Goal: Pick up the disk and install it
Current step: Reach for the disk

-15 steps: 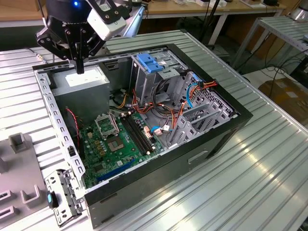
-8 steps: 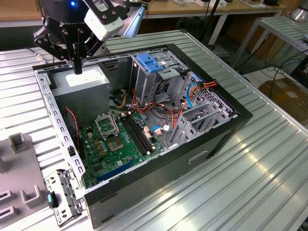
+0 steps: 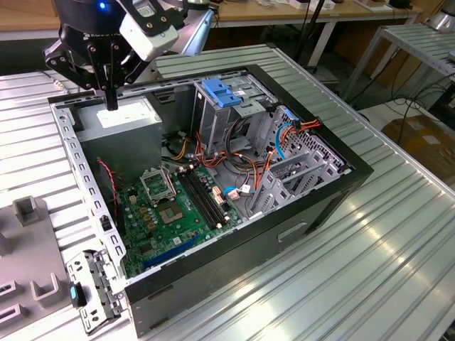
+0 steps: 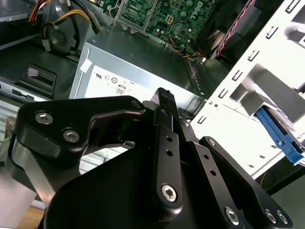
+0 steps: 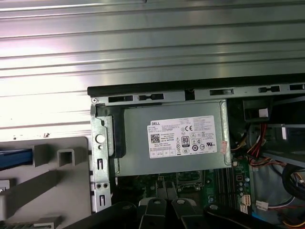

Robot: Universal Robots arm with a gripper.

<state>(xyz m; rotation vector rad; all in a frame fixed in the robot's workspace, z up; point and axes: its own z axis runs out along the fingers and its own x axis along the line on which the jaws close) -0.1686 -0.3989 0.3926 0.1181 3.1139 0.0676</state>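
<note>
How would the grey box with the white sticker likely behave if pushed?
The grey box looks like rigid sheet metal, so it probably would not flex. It sits tucked into a corner of the computer case, so it likely would not slide or tip. The gripper hangs just above it.

The computer case (image 3: 334,192) lies open on the table (image 3: 398,270). Inside it, the power supply (image 3: 124,117) sits in the far corner toward the exterior view's left, against the case wall. The motherboard (image 3: 170,206) lies flat on the case floor, nearer the camera than the power supply. The drive cage (image 3: 227,106) stands upright at the far side, to the exterior view's right of the power supply. Cables (image 3: 213,153) run between the cage and the motherboard. The claw (image 3: 111,105) hangs over the power supply. A fixture plate (image 3: 28,249) lies on the table beside the case, at the exterior view's left.
</note>
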